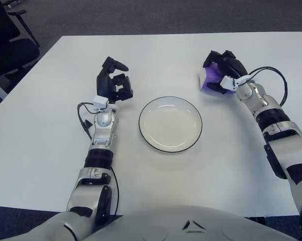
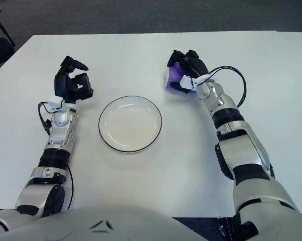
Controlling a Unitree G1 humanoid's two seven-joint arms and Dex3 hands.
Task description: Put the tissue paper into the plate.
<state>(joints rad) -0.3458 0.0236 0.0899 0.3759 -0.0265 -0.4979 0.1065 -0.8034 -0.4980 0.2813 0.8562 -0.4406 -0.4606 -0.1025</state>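
A purple and white tissue pack (image 1: 208, 80) lies on the white table, up and to the right of the plate. My right hand (image 1: 222, 68) is over it, black fingers curled around its top and right side. The white plate (image 1: 170, 124) with a dark rim sits at the table's middle, with nothing in it. My left hand (image 1: 114, 83) shows to the left of the plate, fingers curled and holding nothing. In the right eye view the pack (image 2: 174, 77) peeks out left of my right hand (image 2: 187, 67).
The white table (image 1: 50, 130) spreads wide around the plate. A black office chair (image 1: 5, 40) stands off the table's far left corner. Grey carpet lies beyond the far edge. A black cable (image 1: 271, 75) loops at my right wrist.
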